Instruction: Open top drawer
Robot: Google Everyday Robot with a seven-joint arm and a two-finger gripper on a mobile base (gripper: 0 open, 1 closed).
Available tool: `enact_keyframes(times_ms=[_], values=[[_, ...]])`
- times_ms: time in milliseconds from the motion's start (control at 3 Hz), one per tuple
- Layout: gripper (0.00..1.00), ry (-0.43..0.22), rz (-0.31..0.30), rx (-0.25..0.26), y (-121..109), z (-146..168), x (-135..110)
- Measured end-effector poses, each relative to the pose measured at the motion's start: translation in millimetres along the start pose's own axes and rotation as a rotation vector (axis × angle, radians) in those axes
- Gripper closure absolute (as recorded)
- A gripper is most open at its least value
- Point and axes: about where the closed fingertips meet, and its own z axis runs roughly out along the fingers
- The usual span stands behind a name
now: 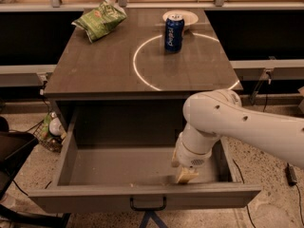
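The top drawer (71, 203) stands pulled far out of the grey cabinet, and its deep grey interior shows bare. Its small dark loop handle (148, 204) sits at the centre of the front panel, near the bottom edge of the view. My white arm reaches in from the right. My gripper (186, 175) hangs down inside the drawer, just behind the front panel and right of the handle. Its tan fingertips touch or nearly touch the inner side of the front. The two lower drawers are out of view.
On the cabinet top (104, 70) stand a blue soda can (174, 33), a white plate (186, 16) behind it and a green chip bag (99, 21) at the back left. A white ring is marked on the top. Dark objects and cables lie on the floor at left.
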Motion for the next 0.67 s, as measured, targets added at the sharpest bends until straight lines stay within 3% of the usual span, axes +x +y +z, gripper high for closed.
enact_keyframes(times_ms=[333, 667], values=[[0.0, 0.001, 0.0, -0.001, 0.7, 0.4, 0.2], [0.0, 0.001, 0.0, -0.001, 0.7, 0.4, 0.2]])
